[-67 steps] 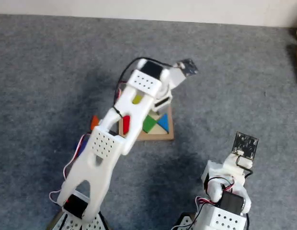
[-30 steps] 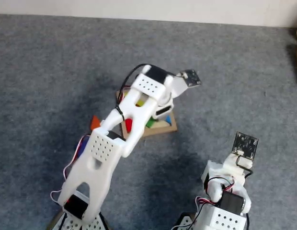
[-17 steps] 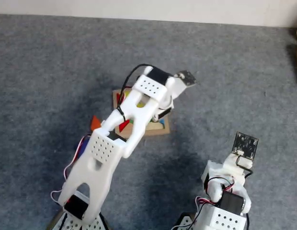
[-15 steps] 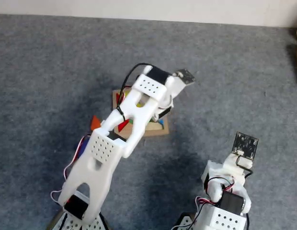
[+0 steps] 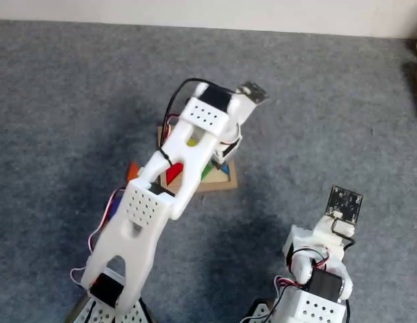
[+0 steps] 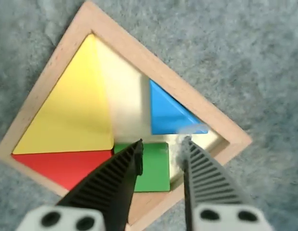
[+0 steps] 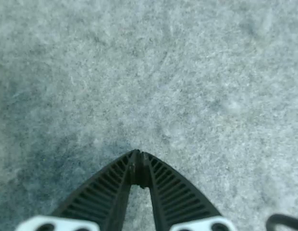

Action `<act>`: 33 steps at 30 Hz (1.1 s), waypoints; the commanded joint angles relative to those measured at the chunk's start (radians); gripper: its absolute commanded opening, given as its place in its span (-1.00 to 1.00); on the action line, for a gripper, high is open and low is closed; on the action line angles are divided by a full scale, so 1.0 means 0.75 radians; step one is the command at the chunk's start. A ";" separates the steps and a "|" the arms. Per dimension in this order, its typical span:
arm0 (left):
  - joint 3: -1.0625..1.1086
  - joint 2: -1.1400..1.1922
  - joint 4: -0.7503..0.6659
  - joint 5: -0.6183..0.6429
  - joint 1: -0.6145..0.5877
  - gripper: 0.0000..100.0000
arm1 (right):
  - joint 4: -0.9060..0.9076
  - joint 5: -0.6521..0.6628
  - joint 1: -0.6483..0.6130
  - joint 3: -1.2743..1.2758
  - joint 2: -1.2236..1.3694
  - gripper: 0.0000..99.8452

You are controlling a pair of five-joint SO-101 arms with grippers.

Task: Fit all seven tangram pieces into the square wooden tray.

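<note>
Grey carpet underneath. Square wooden tray mid-frame in left wrist view, holding yellow triangle piece, blue triangle piece, red triangle piece and green square piece. Left gripper hovers above it, jaws part-open, empty. Right gripper pinched closed over carpet.

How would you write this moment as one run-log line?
left gripper: open, above tray | in tray: yellow piece, blue piece, green piece, red piece | orange piece: outside tray | right gripper: shut, above carpet

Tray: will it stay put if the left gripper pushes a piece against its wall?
Probably slides: the tray looks like light wood lying loose on carpet, nothing pinning it. Flat and low, so unlikely to tip. Rigid frame; it should move as one, likely twisting.
</note>
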 commanded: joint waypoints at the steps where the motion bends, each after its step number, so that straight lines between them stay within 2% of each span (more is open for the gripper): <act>1: -0.066 -0.091 0.004 0.008 0.003 -0.71 | -0.026 0.016 0.013 0.154 -0.013 -0.99; 10: -0.060 -0.073 -0.129 0.010 -0.083 -0.71 | -0.026 0.016 0.013 0.154 -0.013 -0.99; 21: -0.075 0.056 -0.119 0.004 -0.107 -0.71 | -0.024 0.016 0.013 0.154 -0.013 -0.99; 25: -0.214 -0.007 -0.074 0.006 -0.142 -0.71 | -0.024 0.016 0.013 0.154 -0.013 -0.99; 29: -0.330 -0.042 0.006 0.008 -0.101 -0.70 | -0.024 0.016 0.013 0.154 -0.013 -0.99; 33: -0.330 -0.017 0.004 0.006 -0.036 -0.70 | -0.024 0.016 0.013 0.154 -0.013 -0.99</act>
